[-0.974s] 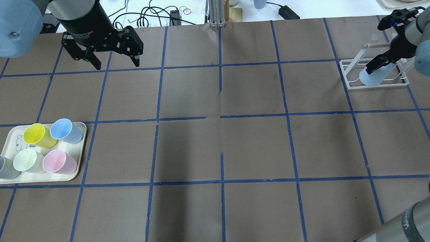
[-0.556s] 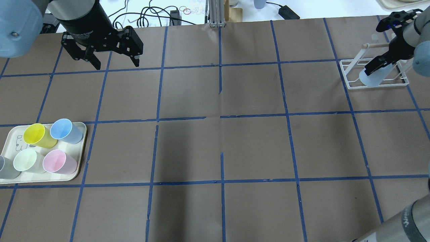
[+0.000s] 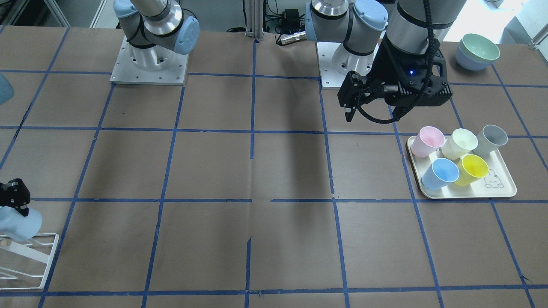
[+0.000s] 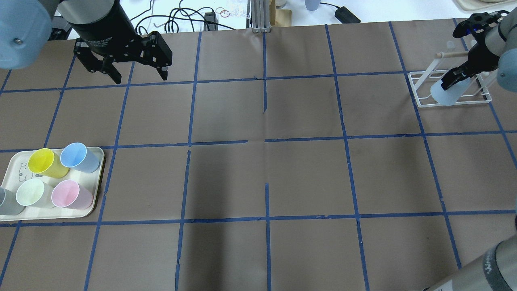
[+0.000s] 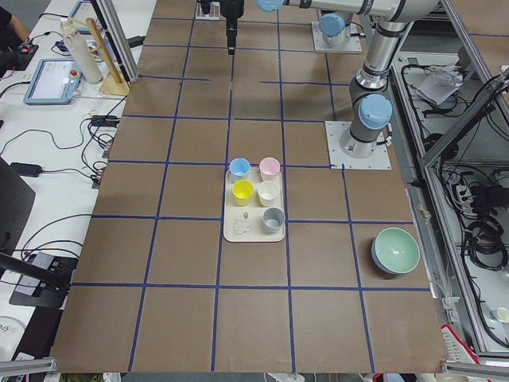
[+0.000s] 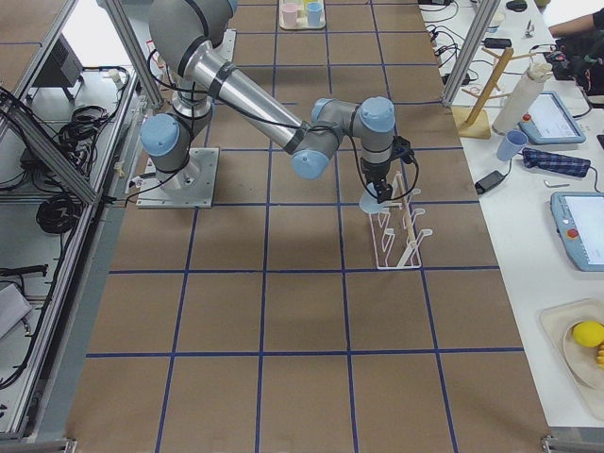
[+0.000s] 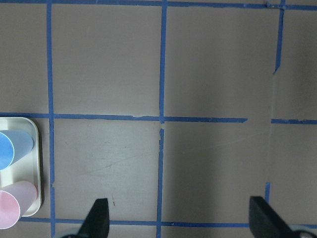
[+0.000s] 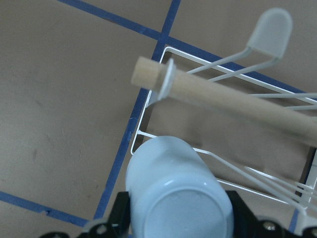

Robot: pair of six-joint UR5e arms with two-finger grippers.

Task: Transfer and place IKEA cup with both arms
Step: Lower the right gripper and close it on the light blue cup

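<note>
One small change over the last second: IKEA cup (image 4: 446,93), clamped base-toward-wrist and tilted in the closed fingers of right gripper (image 4: 453,77), newly gripped on white wire rack (image 4: 420,102). Judged as the start of taking it off the rack. Left gripper (image 4: 140,76) spread wide, empty and unmoved at far left. Brown paper table (image 4: 307,173) gridded in blue tape, with tray (image 4: 48,214) of five coloured cups (image 4: 76,155) at near left. Cables (image 4: 181,18) beyond the far edge.

IKEA cup (image 8: 178,196) base-on between black jaws, white wire rack (image 8: 140,119) behind, wooden dowel (image 8: 223,101) across
</note>
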